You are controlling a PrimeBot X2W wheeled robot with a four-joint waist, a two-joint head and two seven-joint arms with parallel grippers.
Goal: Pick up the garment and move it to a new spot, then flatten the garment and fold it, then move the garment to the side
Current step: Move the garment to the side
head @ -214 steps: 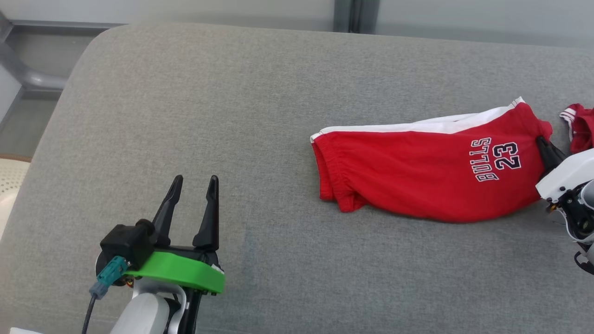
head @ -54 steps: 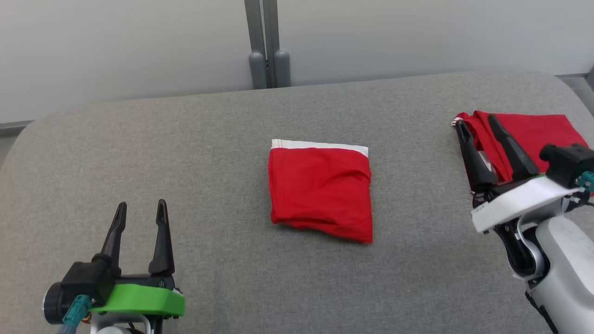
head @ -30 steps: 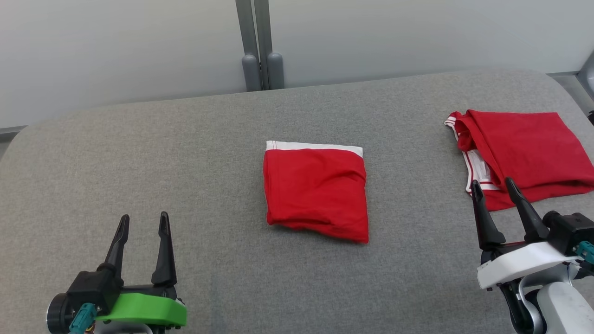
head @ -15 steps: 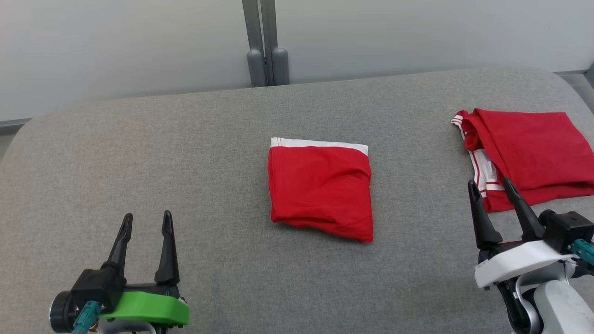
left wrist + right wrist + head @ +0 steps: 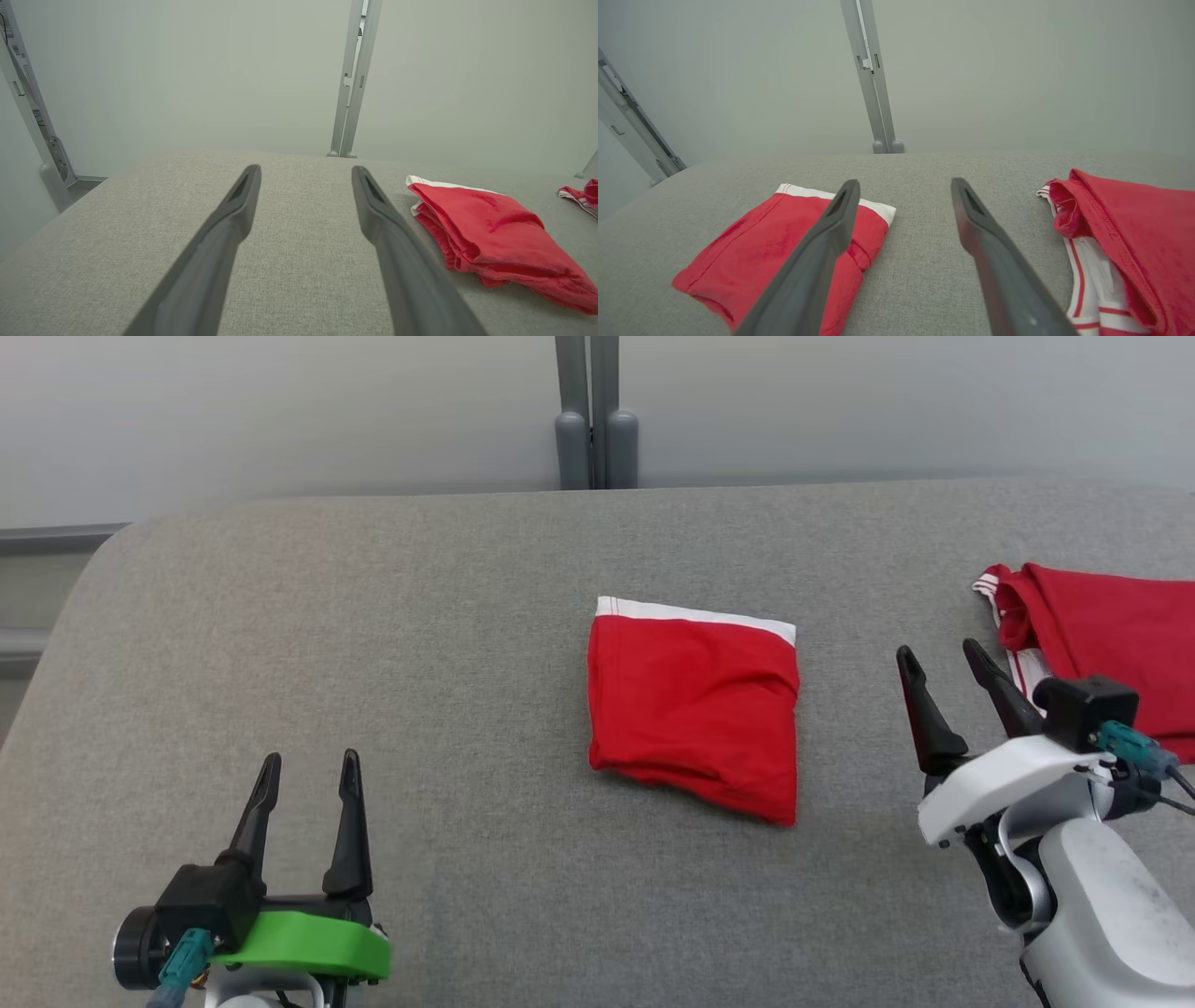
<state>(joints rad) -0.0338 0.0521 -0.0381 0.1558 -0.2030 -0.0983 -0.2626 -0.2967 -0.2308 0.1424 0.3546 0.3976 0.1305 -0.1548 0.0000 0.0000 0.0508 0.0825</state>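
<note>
garment (image 5: pixel 693 705): red matt cloth | surface (image 5: pixel 448 616): grey woven fabric, rough

The red cloth garment with a white band (image 5: pixel 695 705) lay folded square and flat, between the left tool (image 5: pixel 310 760) and right tool (image 5: pixel 937 651), touching neither.

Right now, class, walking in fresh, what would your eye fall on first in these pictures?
The folded red garment in the middle of the grey cushion stands out first. A second red garment lies at the head view's right edge, just past the open right gripper, while the open left gripper sits at the lower left.
</note>
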